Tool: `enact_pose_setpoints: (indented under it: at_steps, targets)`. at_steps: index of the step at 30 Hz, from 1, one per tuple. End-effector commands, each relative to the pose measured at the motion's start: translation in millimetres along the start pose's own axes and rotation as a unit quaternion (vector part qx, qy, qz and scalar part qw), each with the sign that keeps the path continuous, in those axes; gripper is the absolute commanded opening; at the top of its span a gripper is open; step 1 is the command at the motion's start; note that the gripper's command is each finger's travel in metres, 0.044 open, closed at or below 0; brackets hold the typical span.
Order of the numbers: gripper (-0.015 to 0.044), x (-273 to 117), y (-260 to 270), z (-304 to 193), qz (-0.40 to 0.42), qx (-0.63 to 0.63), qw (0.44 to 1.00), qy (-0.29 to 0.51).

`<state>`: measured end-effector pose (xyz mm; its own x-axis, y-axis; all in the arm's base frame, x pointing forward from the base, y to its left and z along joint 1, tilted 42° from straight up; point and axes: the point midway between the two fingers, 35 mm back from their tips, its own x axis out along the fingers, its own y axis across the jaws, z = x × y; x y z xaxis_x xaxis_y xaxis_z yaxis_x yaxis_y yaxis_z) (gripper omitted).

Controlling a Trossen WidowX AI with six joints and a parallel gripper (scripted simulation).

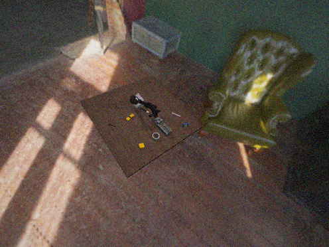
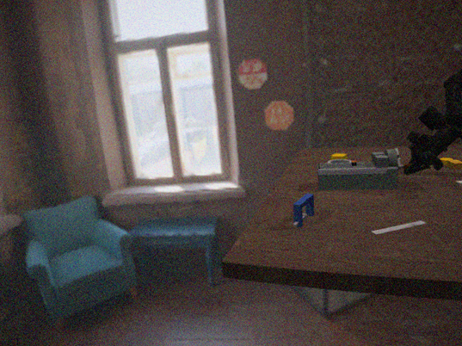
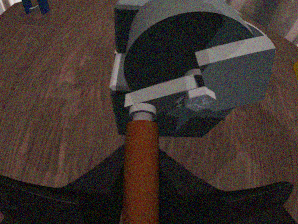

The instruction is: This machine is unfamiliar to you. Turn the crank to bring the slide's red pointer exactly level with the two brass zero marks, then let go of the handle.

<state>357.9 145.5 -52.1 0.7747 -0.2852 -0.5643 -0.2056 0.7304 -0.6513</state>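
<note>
The grey machine (image 1: 166, 129) (image 2: 357, 180) (image 3: 240, 82) stands on the table. In the wrist view its crank arm (image 3: 162, 90) is a pale bar across the dark round opening, and the orange-brown handle (image 3: 142, 150) points toward me. My gripper (image 3: 139, 151) (image 2: 406, 169) (image 1: 156, 115) is shut on the handle, at the crank end of the machine. The red pointer (image 2: 354, 163) is a tiny reddish spot on top of the machine in the exterior view. The two brass zero marks are too small to make out, so I cannot tell whether the pointer is level with them.
A blue arch (image 1: 187, 124) (image 2: 304, 200) (image 3: 44, 6) and a white strip (image 1: 175, 114) (image 2: 399, 227) lie beyond the machine's one side. A white ring (image 1: 153, 137) and a yellow square (image 1: 141, 145) lie on the other. Two small yellow pieces and a thin black piece (image 1: 112, 125) lie nearer the arm's base.
</note>
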Motion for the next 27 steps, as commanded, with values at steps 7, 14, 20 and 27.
enact_pose_setpoints:
  at_steps: [7, 14, 20, 27]
  targets:
    - [0.0, 1.0, -0.9, -0.9, -0.001, -0.002, 1.0, 0.001]
    - [0.0, 0.2, -0.3, -0.2, 0.0, 0.0, 1.0, 0.0]
    - [0.0, 0.2, -0.3, -0.2, 0.0, 0.0, 1.0, 0.0]
    - [0.0131, 0.2, -0.3, -0.2, 0.0, 0.0, 1.0, 0.0]
